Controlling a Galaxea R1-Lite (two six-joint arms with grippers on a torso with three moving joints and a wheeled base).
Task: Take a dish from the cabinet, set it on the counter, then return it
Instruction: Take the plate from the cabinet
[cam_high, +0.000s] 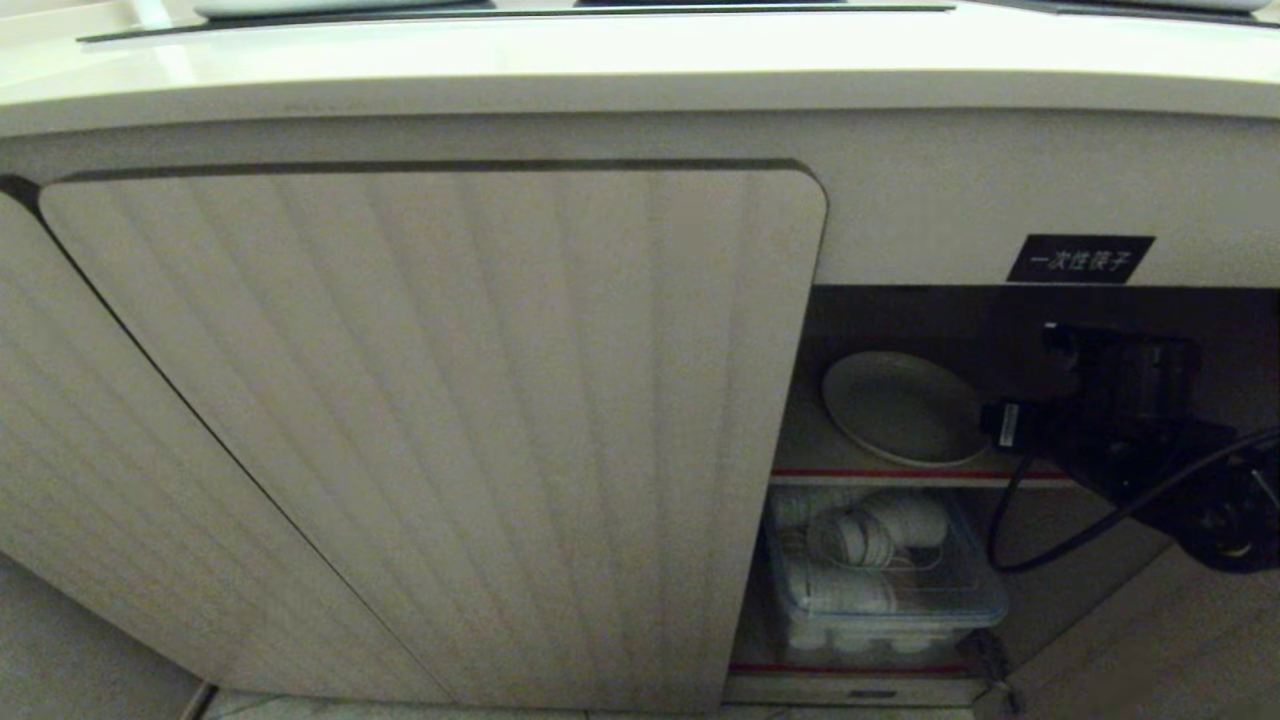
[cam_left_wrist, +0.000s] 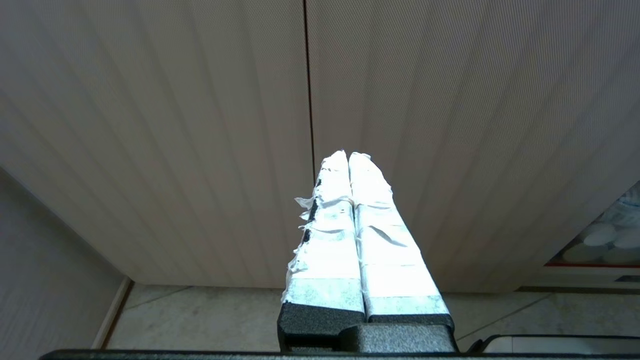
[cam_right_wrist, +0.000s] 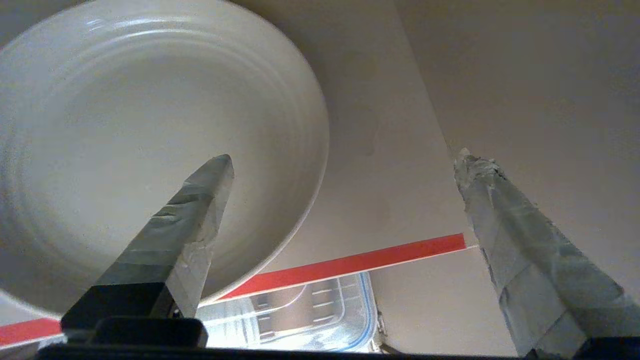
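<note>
The dish (cam_high: 900, 405), a plain cream plate, lies flat on the inner shelf (cam_high: 820, 455) of the cabinet (cam_high: 450, 420), in the open compartment on the right. My right arm (cam_high: 1130, 420) reaches into that compartment beside the dish. In the right wrist view my right gripper (cam_right_wrist: 344, 157) is open wide. One taped finger (cam_right_wrist: 200, 200) hovers over the inside of the dish (cam_right_wrist: 150, 140); the other finger (cam_right_wrist: 505, 225) is off to the side over bare shelf. Nothing is gripped. My left gripper (cam_left_wrist: 348, 155) is shut and empty, facing the ribbed doors. The counter (cam_high: 640, 60) runs along the top.
A clear lidded box (cam_high: 880, 580) holding white cups sits on the lower level under the red-edged shelf (cam_right_wrist: 350, 262). A black label (cam_high: 1080, 258) is fixed above the opening. The ribbed door (cam_high: 300, 400) left of the opening is closed. Tiled floor (cam_left_wrist: 200, 320) lies below.
</note>
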